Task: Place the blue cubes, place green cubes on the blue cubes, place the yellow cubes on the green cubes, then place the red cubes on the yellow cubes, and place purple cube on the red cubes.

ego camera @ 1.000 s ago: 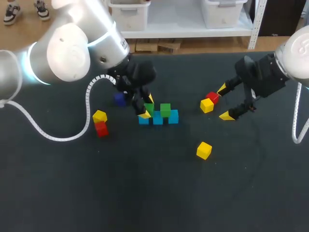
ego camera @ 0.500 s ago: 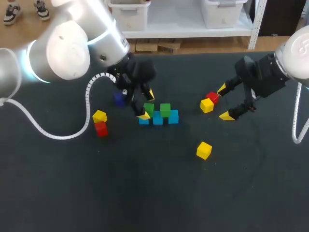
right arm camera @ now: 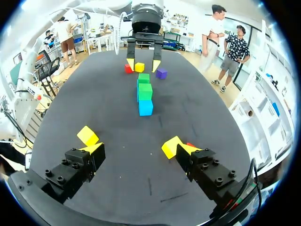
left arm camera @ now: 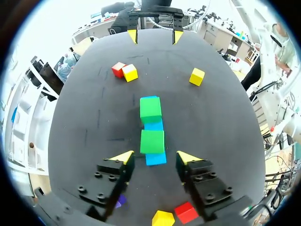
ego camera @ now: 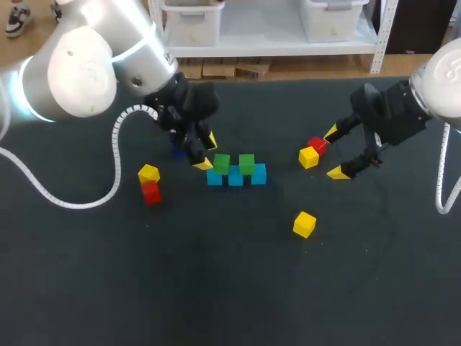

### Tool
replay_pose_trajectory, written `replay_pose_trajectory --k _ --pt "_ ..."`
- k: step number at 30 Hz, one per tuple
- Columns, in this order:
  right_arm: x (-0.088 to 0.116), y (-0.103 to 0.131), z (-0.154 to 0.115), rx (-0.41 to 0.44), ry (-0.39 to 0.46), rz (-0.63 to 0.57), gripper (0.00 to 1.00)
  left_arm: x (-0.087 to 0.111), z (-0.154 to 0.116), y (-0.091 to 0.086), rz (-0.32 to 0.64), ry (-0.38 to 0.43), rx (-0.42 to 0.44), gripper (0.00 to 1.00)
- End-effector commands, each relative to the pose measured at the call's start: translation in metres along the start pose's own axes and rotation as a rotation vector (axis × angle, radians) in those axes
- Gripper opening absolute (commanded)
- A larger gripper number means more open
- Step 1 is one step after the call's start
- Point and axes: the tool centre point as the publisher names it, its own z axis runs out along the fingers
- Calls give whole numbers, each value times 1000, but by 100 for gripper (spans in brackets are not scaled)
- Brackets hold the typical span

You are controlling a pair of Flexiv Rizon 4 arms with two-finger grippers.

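Three blue cubes (ego camera: 235, 177) lie in a row, with green cubes (ego camera: 221, 163) (ego camera: 246, 163) on top; in the left wrist view the row (left arm camera: 152, 141) runs ahead of the fingers. My left gripper (ego camera: 204, 153) (left arm camera: 155, 157) stands open and empty, just left of the row. A purple cube (ego camera: 176, 150) (left arm camera: 121, 201) sits half hidden behind it. A yellow cube (ego camera: 148, 173) lies beside a red cube (ego camera: 151, 192) at the left. My right gripper (ego camera: 335, 153) (right arm camera: 138, 149) stands wide open beside a red cube (ego camera: 316, 145) and a yellow cube (ego camera: 309, 156).
Another yellow cube (ego camera: 304, 224) (left arm camera: 197, 76) lies alone toward the front, right of the middle. The dark table (ego camera: 216, 288) stretches bare in front of the cubes. My left arm's white cable (ego camera: 119, 173) loops over the table's left part.
My left gripper drew back to the left. The right arm has not moved.
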Motion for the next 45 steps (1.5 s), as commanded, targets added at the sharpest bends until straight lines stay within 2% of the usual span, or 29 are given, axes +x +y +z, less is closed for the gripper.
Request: replay_pose_trajectory --k 1,45 --pt "0 0 1 -1 -3 -1 100 6 1 -5 -1 -7 -13 0" --pt "0 0 1 -1 -3 -1 100 4 15 -3 -8 -23 3 0"
